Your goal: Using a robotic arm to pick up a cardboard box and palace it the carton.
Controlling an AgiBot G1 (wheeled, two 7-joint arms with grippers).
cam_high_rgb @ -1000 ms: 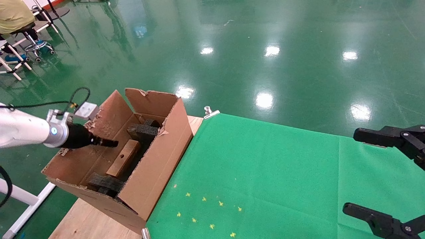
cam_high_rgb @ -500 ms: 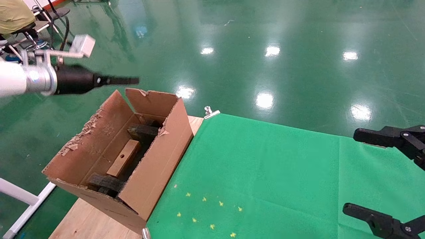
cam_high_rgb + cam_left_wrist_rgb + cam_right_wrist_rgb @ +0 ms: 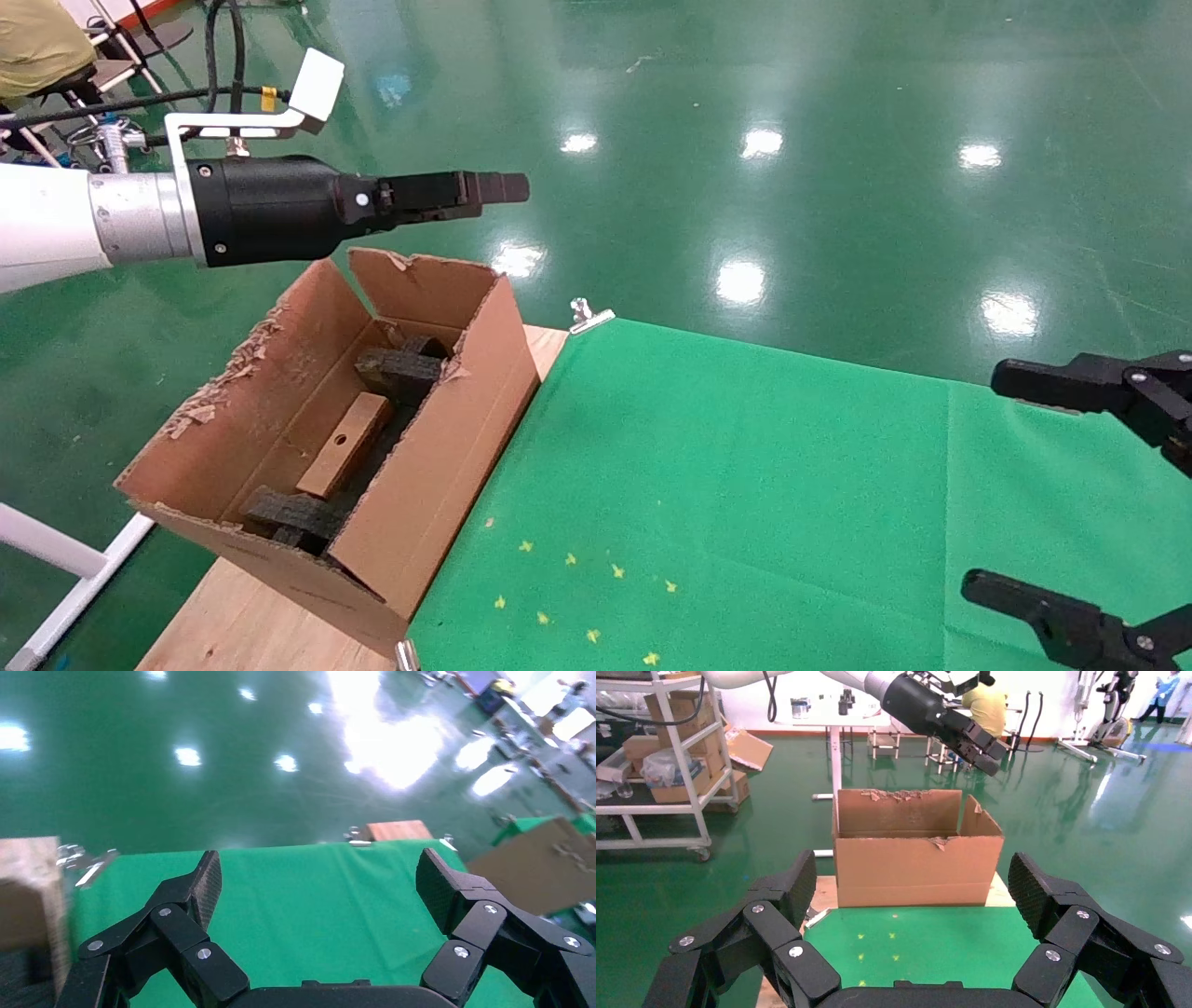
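Note:
The small reddish-brown cardboard box (image 3: 345, 445) lies inside the carton (image 3: 438, 447) between black foam blocks (image 3: 400, 368). The carton stands on the table's left end, torn flaps upright; it also shows in the right wrist view (image 3: 912, 867). My left gripper (image 3: 507, 188), on the silver-white arm, hovers above the carton's far end, clear of it. The left wrist view shows the left gripper (image 3: 320, 864) open and empty over green cloth. My right gripper (image 3: 987, 480) is parked open at the table's right edge, and in the right wrist view my right gripper (image 3: 912, 864) faces the carton.
A green cloth (image 3: 745, 485) covers the wooden table (image 3: 233, 624), held by a metal clip (image 3: 589, 315). Yellow star marks (image 3: 577, 596) lie near the front edge. A stool and white frames (image 3: 84, 121) stand on the floor at far left.
My left gripper has risen out of the carton and swung up and to the right above it. The small box stays inside the carton. The right arm has not moved.

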